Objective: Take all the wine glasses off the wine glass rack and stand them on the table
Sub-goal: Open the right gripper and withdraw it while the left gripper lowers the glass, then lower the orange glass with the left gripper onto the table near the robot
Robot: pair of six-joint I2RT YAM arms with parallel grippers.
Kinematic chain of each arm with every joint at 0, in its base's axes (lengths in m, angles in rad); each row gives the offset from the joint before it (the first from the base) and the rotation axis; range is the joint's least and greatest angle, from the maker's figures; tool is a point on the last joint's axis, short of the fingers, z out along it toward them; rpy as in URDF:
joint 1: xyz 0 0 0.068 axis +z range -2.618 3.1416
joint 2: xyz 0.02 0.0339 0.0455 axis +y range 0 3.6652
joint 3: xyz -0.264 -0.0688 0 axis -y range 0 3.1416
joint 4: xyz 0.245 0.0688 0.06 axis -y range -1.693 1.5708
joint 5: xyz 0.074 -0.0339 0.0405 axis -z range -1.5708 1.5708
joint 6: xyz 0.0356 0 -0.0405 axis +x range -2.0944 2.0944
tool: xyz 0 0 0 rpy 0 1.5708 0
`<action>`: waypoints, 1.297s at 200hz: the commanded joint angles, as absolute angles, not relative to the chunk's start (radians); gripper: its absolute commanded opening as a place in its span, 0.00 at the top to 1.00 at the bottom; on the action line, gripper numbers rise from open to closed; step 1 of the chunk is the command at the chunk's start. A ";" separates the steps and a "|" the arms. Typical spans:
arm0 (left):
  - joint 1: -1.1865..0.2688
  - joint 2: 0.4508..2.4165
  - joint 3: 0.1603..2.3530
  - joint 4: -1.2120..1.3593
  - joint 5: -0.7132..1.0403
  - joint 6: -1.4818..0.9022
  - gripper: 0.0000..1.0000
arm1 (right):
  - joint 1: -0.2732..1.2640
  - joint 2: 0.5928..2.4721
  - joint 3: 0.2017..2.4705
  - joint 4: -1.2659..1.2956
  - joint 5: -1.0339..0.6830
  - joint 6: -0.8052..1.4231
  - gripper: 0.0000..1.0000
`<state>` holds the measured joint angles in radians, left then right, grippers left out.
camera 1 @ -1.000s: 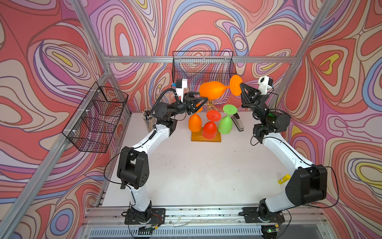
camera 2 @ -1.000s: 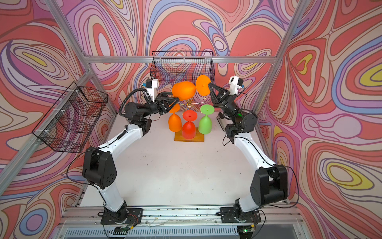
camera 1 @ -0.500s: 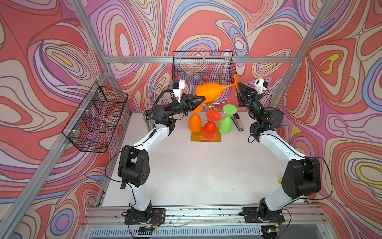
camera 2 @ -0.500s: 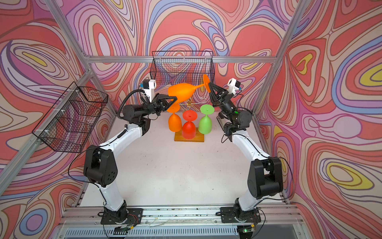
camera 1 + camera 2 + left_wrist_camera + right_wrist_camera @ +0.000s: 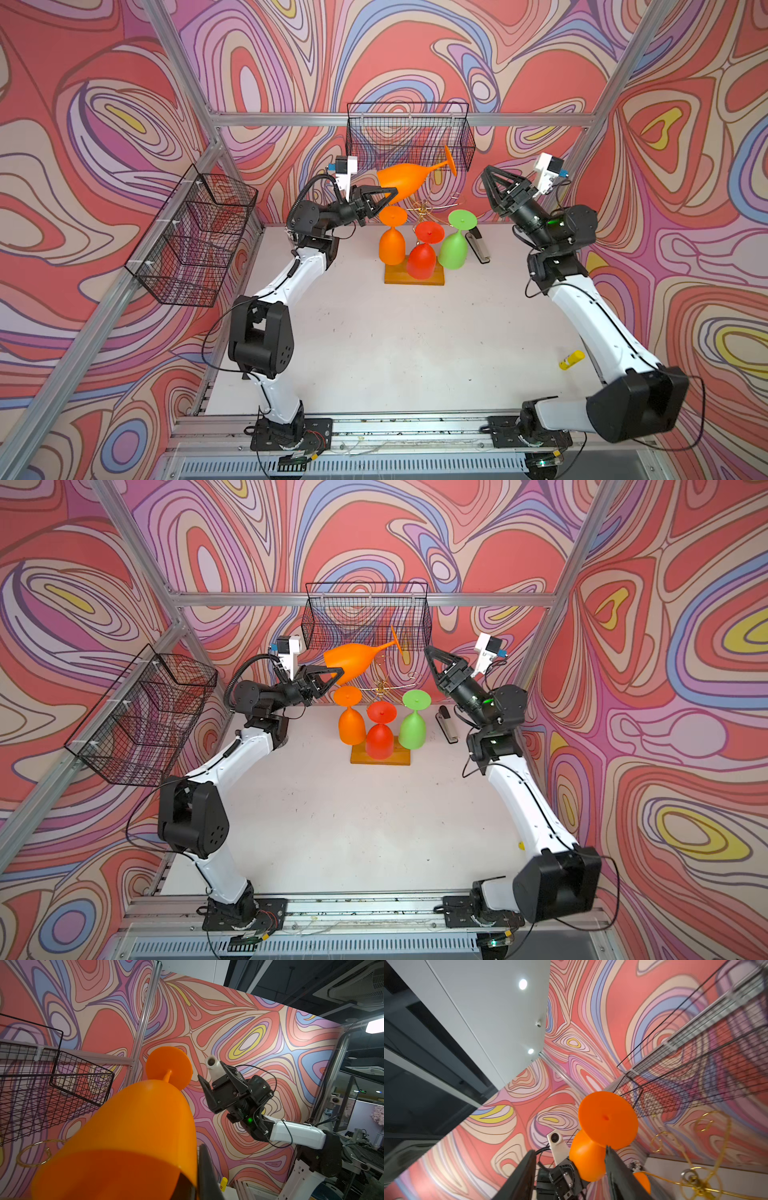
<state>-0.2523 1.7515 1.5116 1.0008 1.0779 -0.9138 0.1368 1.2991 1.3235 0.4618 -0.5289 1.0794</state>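
Since a second ago my right fingers (image 5: 492, 180) have let go of the foot and drawn back, while my left fingers (image 5: 388, 195) have closed on the rim; the handover is the step just finishing.

In both top views the orange wine glass (image 5: 405, 180) lies nearly level in the air. My left fingers pinch its rim, and its foot points away from them toward the wire basket (image 5: 409, 133). The wine glass rack (image 5: 424, 208) stands below it, apart from it, with three other glasses (image 5: 422, 259) hanging on it.

In the left wrist view the bowl (image 5: 135, 1126) runs straight out from my left fingers. My right fingers are past the foot, touching nothing.

In the right wrist view my right fingers are spread with nothing between them, and the foot (image 5: 608, 1120) is just beyond their tips.

As I judge it, the glass is off the rack. Next I should carry it clear and set it on the surface (image 5: 415, 353). The rim pinch carries a long overhang, so I should move slowly and keep the foot off the basket and the hooks.
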 commanded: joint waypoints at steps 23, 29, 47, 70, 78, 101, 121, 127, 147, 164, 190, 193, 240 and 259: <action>-0.267 1.515 1.617 0.213 1.042 -0.351 1.00 | 0.135 1.137 1.363 -0.006 -0.273 0.637 0.44; -0.278 1.492 1.647 0.101 1.024 -0.278 1.00 | 0.135 1.126 1.363 -0.033 -0.258 0.617 0.44; -0.332 1.434 1.753 -0.240 0.948 -0.067 1.00 | 0.135 1.104 1.364 -0.110 -0.218 0.580 0.44; -0.413 1.383 1.864 -0.553 0.926 0.096 1.00 | 0.135 1.085 1.346 -0.181 -0.144 0.556 0.46; -0.443 1.362 1.881 -0.630 0.920 0.132 1.00 | 0.135 1.074 1.334 -0.189 -0.115 0.556 0.46; -0.546 1.290 1.870 -0.796 0.821 0.215 1.00 | 0.135 1.060 1.322 -0.247 -0.035 0.542 0.46; -0.646 1.260 1.854 -0.931 0.652 0.266 1.00 | 0.135 1.043 1.316 -0.289 0.054 0.538 0.46; -0.674 1.260 1.851 -0.969 0.596 0.274 1.00 | 0.135 1.038 1.309 -0.294 0.077 0.538 0.45; -0.762 1.296 1.843 -1.076 0.431 0.279 1.00 | 0.135 1.029 1.310 -0.320 0.134 0.517 0.45; -0.825 1.351 1.834 -1.150 0.332 0.284 1.00 | 0.136 1.031 1.315 -0.349 0.173 0.497 0.45; -0.876 1.431 1.813 -1.202 0.236 0.278 1.00 | 0.135 1.044 1.334 -0.405 0.227 0.465 0.44; -0.878 1.441 1.811 -1.205 0.232 0.276 1.00 | 0.135 1.046 1.335 -0.410 0.229 0.461 0.44; -0.943 1.651 1.833 -1.268 0.113 0.255 1.00 | 0.135 1.057 1.308 -0.433 0.260 0.447 0.43; -0.959 1.750 1.875 -1.314 0.076 0.252 1.00 | 0.135 1.061 1.302 -0.433 0.269 0.441 0.43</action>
